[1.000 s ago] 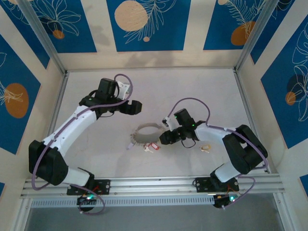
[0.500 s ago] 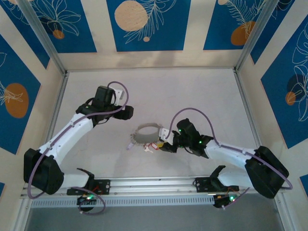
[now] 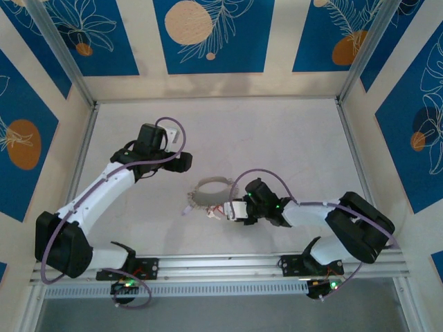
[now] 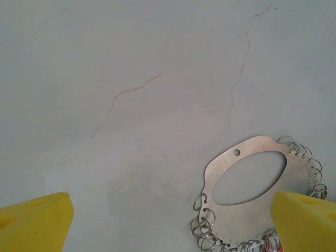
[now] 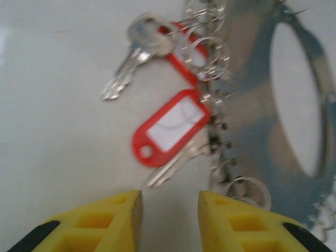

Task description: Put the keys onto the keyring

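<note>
Released and empty, the right tool (image 5: 170,210) has swung low to the red-tagged silver keys (image 5: 173,126) lying against the flat grey metal keyring (image 5: 294,94) near the middle of the surface (image 3: 277,138), likely readying a grasp, while the left tool (image 4: 168,220) hovers spread.

— Any writing you can read from where you sit?
— Nothing I can make out. The clearest spot made for a label is on one of the two red key tags (image 5: 170,126) in my right wrist view. Its white paper window looks blank to me, though that picture is blurred.
— Anything stamped on the keyring?
— I see bare metal on the keyring (image 4: 223,170) in my left wrist view, no readable mark.
— The walls?
— The blue wall panels (image 3: 208,34) carry leaf and circle drawings, no letters.
</note>
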You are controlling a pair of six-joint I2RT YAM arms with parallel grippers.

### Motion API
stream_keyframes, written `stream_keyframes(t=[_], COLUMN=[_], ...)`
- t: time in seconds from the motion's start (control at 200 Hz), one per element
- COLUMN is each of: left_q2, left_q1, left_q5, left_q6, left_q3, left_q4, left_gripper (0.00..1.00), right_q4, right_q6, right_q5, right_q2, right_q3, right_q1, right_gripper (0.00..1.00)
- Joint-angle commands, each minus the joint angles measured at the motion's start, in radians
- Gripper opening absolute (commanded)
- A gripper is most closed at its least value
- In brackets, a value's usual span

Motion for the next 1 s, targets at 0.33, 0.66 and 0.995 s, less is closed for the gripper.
stream_keyframes(t=[0.33,0.66,0.995], left_q2=[0.019,0.036,0.044], left_q1=[0.006,0.006,0.006], left_q5=[0.000,0.000,-0.007], left_q6=[0.017,0.021,0.025], left_q3=[0.002,0.009,0.009], left_q4=[-0.002,-0.012,-0.010], left_gripper=[0.96,0.96,0.96], right_q4=[0.188,0.273,0.225], right_q6=[0.008,0.022,0.051], right_q5=[0.124,0.157,0.024], right_q2=[0.127,0.104,0.092], right_q3=[0.017,-0.019,0.003], right_q1=[-0.007,-0.028,-0.043], right_gripper=[0.32,0.23,0.17])
